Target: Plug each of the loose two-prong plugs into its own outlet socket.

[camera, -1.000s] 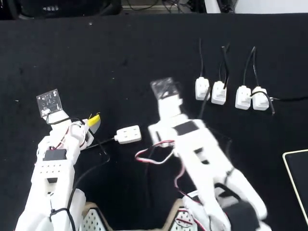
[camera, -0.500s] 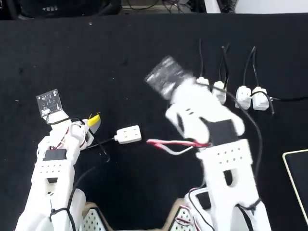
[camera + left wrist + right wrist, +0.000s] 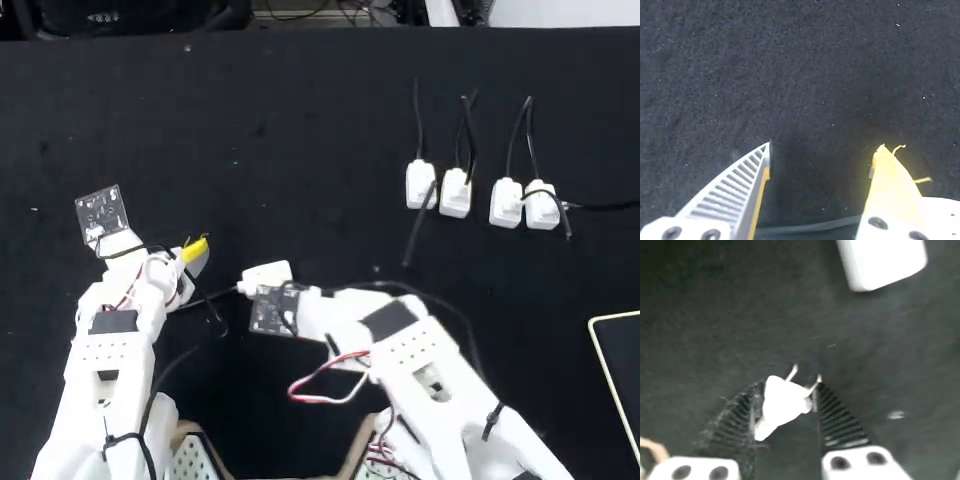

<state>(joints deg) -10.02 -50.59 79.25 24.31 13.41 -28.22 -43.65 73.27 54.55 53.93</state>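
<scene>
**A:** What could have gone wrong from there?

**B:** I think the aim was the main danger. The two-prong plug [image 3: 782, 405] sat a little tilted in the right hand [image 3: 788, 386], so the prongs could have missed the slots. The outlet socket [image 3: 883, 260] lay loose on the counter [image 3: 250, 100], about midway from front to back and left of the middle. Nothing held it down, so a crooked push would only have slid it away. The black cord near the arm could perhaps also have pulled the plug sideways.

**A:** How was that hand holding it?

**B:** Its fingers were closed partway, pinching the white body of the plug from both sides. The prongs stuck out past the fingertips. They pointed toward the socket but were apart from it. The right wrist view was blurred, so I could not tell where the slots were.

**A:** And the other hand?

**B:** The left hand [image 3: 825, 146] was spread wide and held nothing. Only bare counter and a cord lay between its fingers. It was near the socket but not touching it.
</scene>
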